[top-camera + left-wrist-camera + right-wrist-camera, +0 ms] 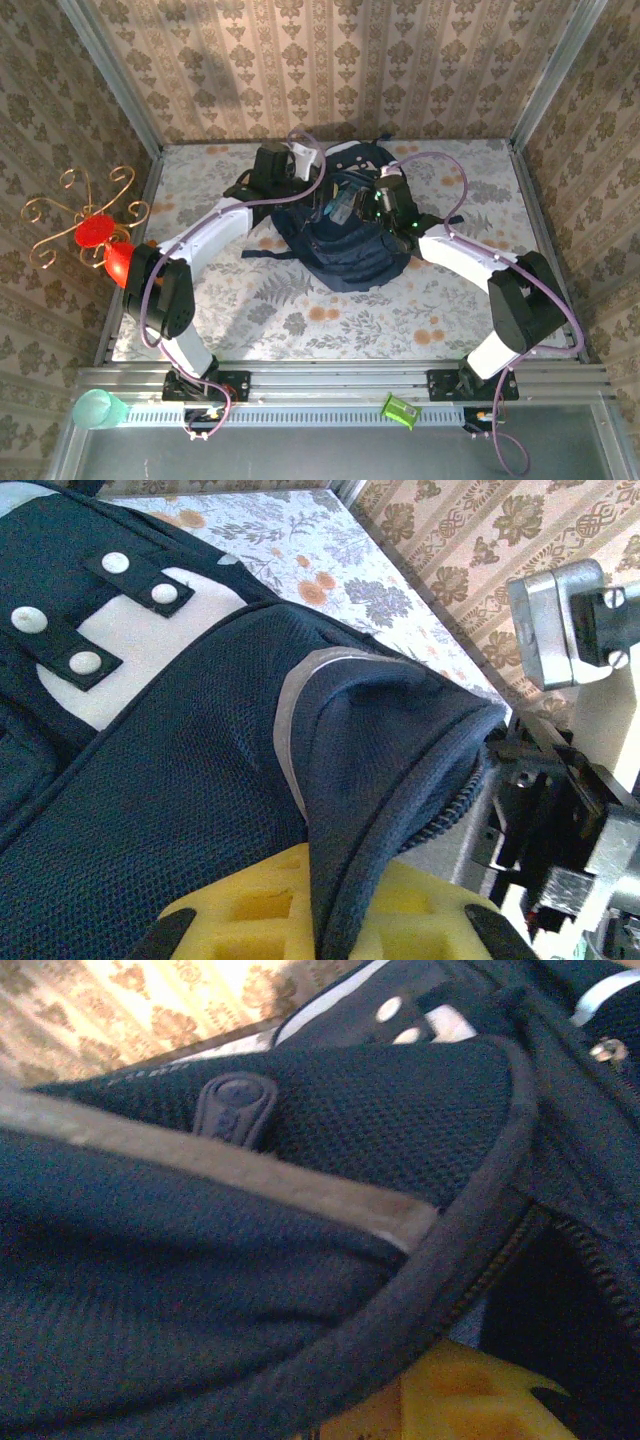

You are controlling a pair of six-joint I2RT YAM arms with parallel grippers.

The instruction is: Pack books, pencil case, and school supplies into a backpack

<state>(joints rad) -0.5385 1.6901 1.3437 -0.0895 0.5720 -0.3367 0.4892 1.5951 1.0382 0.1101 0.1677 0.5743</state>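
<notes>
Backpack (345, 235) sits mid-frame on the floral surface (300, 310). Left jaws are clenched on its zip-edge fabric, probably to hold the opening wide for packing. Right jaws are at the opposite rim, can't tell whether they're actually gripping it.

Navy backpack (345, 245) on a flowered tabletop (300, 315)
The backpack is dark navy mesh with grey-white patches and white snaps. Beneath it the tabletop is white with grey leaves and orange blossoms. Behind it the wall (330, 60) carries beige-brown damask. To its left is a red ornament (97, 232) with gold curls.
</notes>
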